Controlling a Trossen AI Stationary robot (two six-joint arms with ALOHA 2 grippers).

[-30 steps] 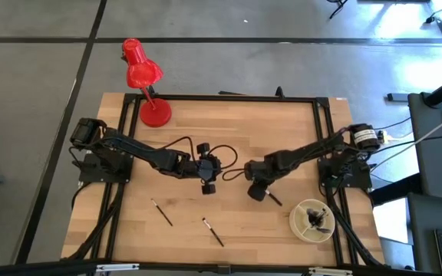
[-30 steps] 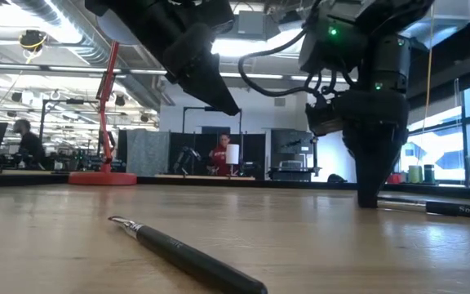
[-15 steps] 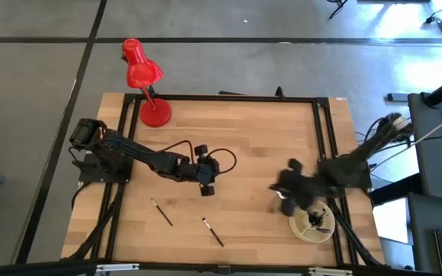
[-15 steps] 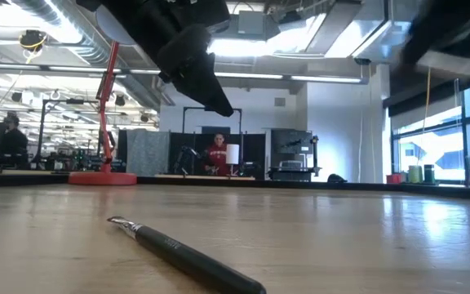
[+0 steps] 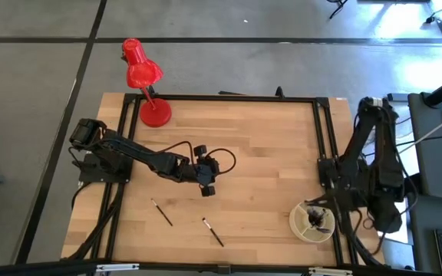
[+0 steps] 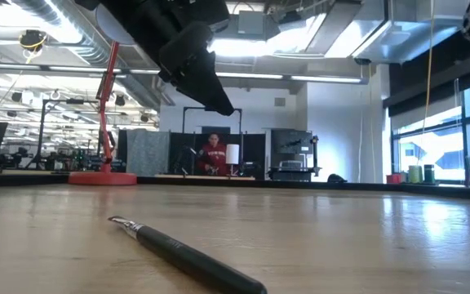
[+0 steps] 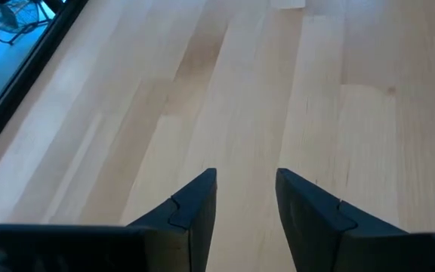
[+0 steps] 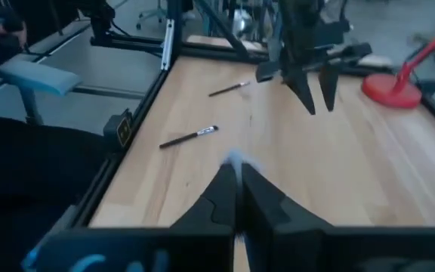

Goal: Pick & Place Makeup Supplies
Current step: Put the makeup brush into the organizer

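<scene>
The right claw has swung from mid-surface to the bowl at the edge, fingers now closed and empty. The left claw hovers unmoved, fingers apart and empty.

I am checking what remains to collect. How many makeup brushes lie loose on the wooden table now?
2: one brush near the front, left of centre, another brush to its right. More brushes stand in the round cup at the right; their number cannot be told.
</scene>
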